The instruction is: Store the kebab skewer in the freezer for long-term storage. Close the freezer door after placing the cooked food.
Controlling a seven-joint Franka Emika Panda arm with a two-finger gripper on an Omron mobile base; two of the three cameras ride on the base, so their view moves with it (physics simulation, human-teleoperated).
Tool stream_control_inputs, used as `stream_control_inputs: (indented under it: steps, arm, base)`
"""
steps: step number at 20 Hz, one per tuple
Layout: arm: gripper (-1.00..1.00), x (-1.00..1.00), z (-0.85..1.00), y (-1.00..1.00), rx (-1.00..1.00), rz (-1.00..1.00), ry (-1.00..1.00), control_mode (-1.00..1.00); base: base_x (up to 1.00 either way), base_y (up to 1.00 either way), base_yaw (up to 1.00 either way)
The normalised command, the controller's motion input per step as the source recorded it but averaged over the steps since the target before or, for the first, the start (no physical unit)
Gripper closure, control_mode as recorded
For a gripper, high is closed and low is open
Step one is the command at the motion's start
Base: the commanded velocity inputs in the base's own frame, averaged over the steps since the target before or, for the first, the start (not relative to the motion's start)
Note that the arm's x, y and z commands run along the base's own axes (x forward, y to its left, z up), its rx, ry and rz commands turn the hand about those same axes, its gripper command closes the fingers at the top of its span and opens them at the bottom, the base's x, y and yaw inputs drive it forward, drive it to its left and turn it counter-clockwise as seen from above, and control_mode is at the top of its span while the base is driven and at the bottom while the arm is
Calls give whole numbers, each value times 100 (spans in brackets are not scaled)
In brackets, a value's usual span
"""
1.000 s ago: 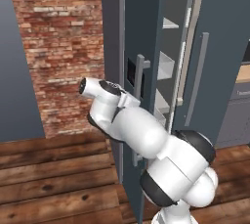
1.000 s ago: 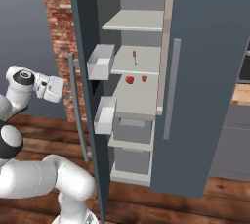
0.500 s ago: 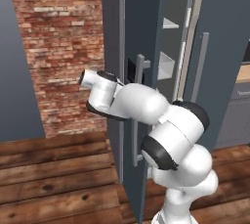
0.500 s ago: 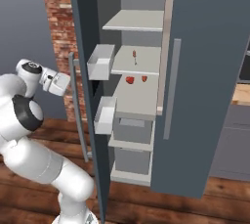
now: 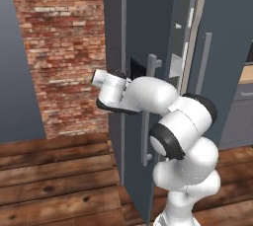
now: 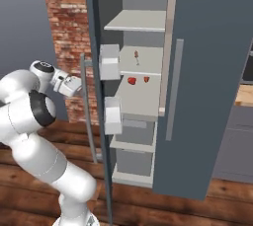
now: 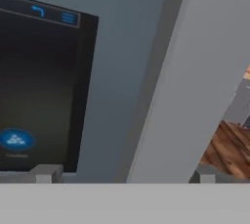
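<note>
The freezer [image 6: 141, 20] stands open with white shelves showing. On a middle shelf lies the kebab skewer [image 6: 137, 57], a thin stick with reddish chunks. The freezer door [image 6: 95, 27] is swung out toward me, edge-on, with white bins [image 6: 109, 62] on its inner face. From the left base view I see the door's outer face [image 5: 148, 22] and its bar handle [image 5: 147, 116]. My gripper [image 6: 77, 86] hovers open and empty just off that outer face, left of the handle [image 6: 87, 111]. In the hand view the gripper [image 7: 126, 174] faces the black panel [image 7: 39, 81] and the grey handle bar [image 7: 190, 81].
Two small red items [image 6: 132, 80] sit on the shelf below the skewer. A second slate-grey door [image 6: 212, 72] stands to the right of the opening. A red brick wall [image 5: 64, 47] lies behind the open door, with wooden floor [image 5: 54, 180] below.
My arm has swung the hand right and closer to the door's outer face, by the black panel and handle. The door has swung partway toward closed; the skewer has not moved.
</note>
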Motion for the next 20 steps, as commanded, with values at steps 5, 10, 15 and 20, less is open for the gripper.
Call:
stream_control_inputs:
  steps: [5, 10, 15, 20]
  arm:
    - [-100, 2, 0, -100, 9, 20, 0, -100]
    - [-100, 13, 19, -77, 23, 20, 11, -100]
    - [-100, 24, 24, -87, 33, 22, 6, -100]
    - [-100, 19, 27, -74, 31, 23, 8, -100]
  base:
    - [0, 0, 0]
    - [0, 0, 0]
    - [0, 0, 0]
    - [0, 0, 0]
